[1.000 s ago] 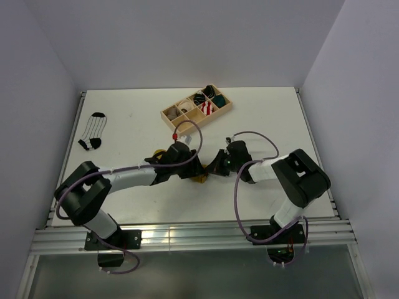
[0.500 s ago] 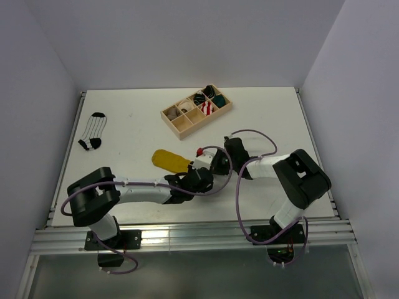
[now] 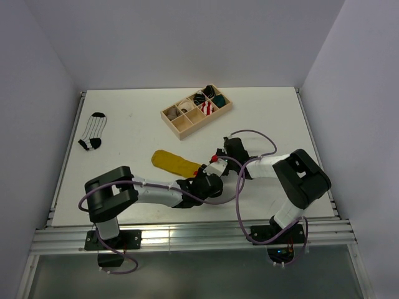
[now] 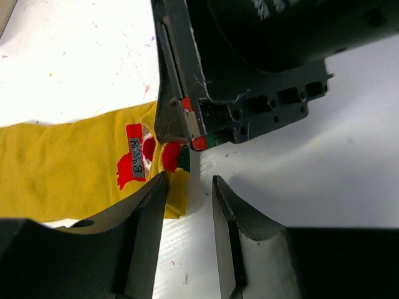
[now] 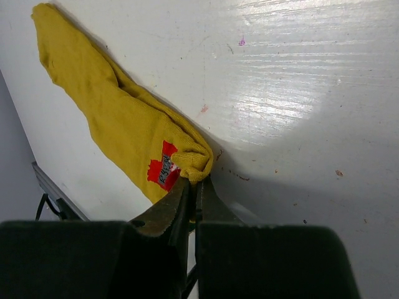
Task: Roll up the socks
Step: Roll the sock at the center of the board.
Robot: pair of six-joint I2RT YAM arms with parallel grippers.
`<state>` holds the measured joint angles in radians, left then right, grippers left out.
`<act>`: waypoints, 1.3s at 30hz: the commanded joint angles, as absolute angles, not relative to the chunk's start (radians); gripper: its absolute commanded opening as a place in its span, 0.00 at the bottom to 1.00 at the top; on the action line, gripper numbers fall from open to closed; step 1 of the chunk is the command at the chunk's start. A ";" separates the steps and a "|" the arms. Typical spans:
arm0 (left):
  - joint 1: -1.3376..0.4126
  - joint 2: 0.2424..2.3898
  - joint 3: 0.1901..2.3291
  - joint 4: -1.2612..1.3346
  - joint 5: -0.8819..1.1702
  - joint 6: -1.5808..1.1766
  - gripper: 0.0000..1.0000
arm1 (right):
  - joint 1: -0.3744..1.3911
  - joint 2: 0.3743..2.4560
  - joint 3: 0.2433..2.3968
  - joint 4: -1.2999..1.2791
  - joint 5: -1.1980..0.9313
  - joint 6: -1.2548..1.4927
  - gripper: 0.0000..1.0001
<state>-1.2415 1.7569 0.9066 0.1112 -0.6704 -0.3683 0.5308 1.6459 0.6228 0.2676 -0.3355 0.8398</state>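
The mustard-yellow sock (image 3: 173,162) lies stretched flat on the table, its red-and-white patch (image 5: 163,169) at the right end. My right gripper (image 5: 194,182) is shut on a folded bit of that patch end, and it shows in the top view (image 3: 209,166) just right of the sock. My left gripper (image 4: 190,187) stands open close in front of it. Its left finger (image 4: 146,212) touches the sock's corner, with the sock's edge reaching in between the jaws. The white sock with black stripes (image 3: 93,131) lies flat at the far left.
A wooden compartment tray (image 3: 170,124) holding rolled sock bundles stands at the back centre. The right gripper's black body (image 4: 249,68) fills the top of the left wrist view, very near my left fingers. The table's near edge runs just behind both arms.
The left gripper turned but stayed beside the sock's end, and its jaws narrowed. The yellow sock, partly hidden by the left arm before, already lay stretched out. The right gripper barely moved.
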 commanded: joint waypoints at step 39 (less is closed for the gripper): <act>-1.105 1.790 0.913 -0.083 -0.427 -0.600 0.00 | 0.465 1.408 0.562 0.417 -0.410 0.854 0.73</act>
<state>-1.1584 1.8130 0.9672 -0.0265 -0.6060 -0.5236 0.4801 1.4895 0.5846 0.3519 -0.3965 0.8547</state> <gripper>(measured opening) 0.124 0.680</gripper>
